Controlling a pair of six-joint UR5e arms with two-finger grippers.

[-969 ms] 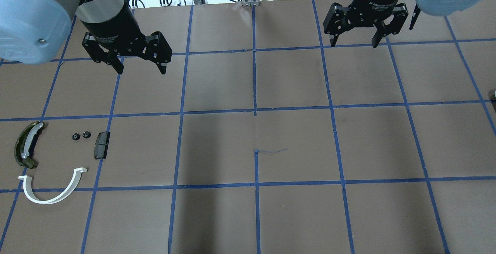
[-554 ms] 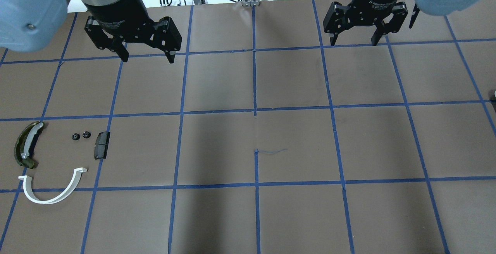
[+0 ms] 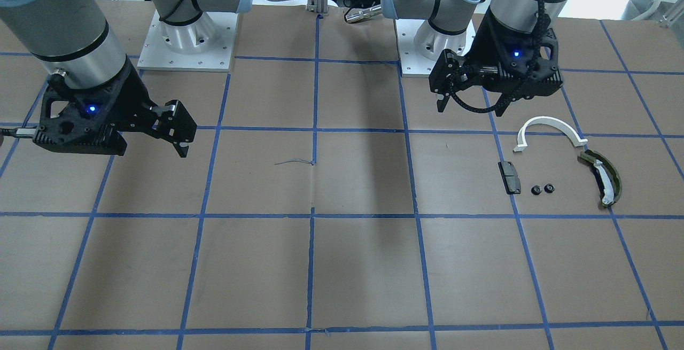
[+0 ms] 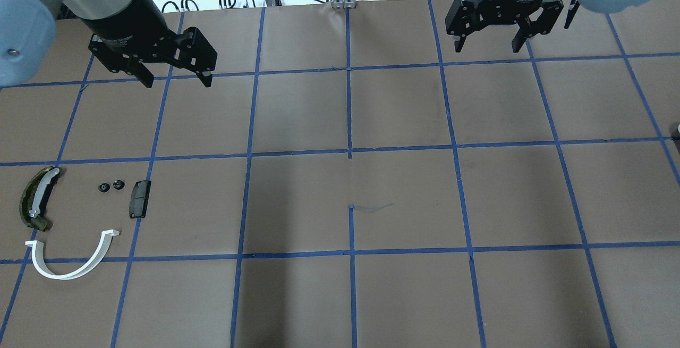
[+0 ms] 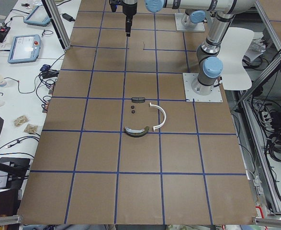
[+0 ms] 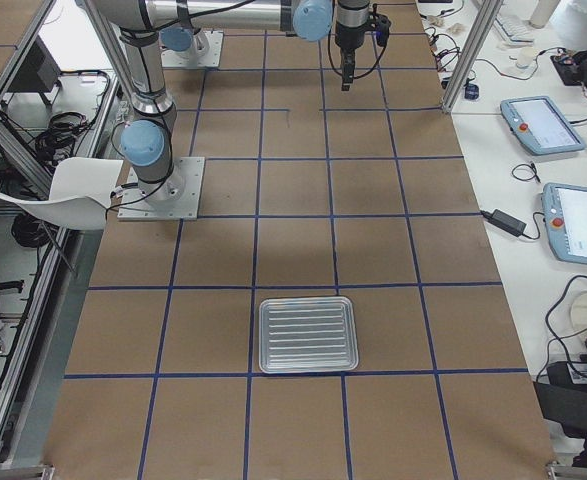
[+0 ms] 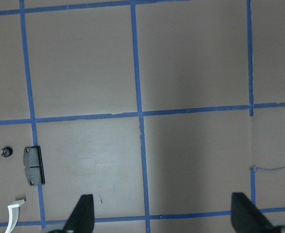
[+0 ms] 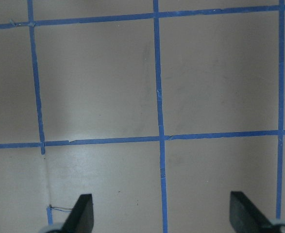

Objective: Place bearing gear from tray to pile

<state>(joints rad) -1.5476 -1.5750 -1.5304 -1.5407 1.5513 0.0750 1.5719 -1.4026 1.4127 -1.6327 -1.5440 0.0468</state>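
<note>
Hovering grippers: left gripper (image 4: pixel 177 83), right gripper (image 4: pixel 486 49), jaws wide, empty.
Tray (image 6: pixel 308 333), near bench's right edge: looks bare; closing there may catch nothing.

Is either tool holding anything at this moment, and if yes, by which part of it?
Nothing is held. The left tool and the right tool are both open, with nothing between their fingers.

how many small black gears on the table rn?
2. First gear lies beside the black block; second gear sits next to it, toward the olive-green piece. None seems hidden.
</note>
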